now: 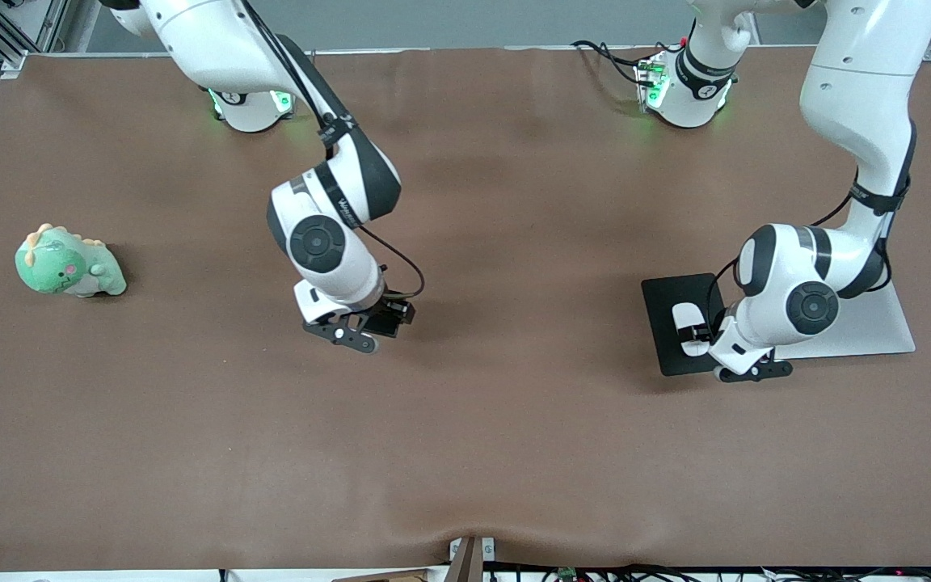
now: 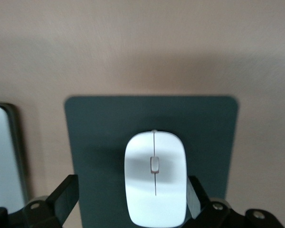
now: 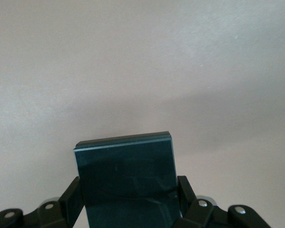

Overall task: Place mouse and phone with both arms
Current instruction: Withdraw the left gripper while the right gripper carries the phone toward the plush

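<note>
The white mouse (image 1: 690, 327) lies on the black mouse pad (image 1: 667, 311) toward the left arm's end of the table. My left gripper (image 1: 700, 333) is open and low around the mouse. In the left wrist view the mouse (image 2: 155, 178) sits on the pad (image 2: 99, 137) between the fingers of the left gripper (image 2: 131, 186): one finger appears close to its side, the other stands well apart. My right gripper (image 1: 383, 322) is shut on the black phone (image 1: 393, 317) well above the bare middle of the table. In the right wrist view both fingers of the right gripper (image 3: 128, 192) press the sides of the phone (image 3: 126, 173).
A silver laptop (image 1: 861, 327) lies beside the mouse pad, partly under the left arm; its edge shows in the left wrist view (image 2: 4, 156). A green dinosaur plush toy (image 1: 68, 263) sits toward the right arm's end. Brown cloth covers the table (image 1: 514, 444).
</note>
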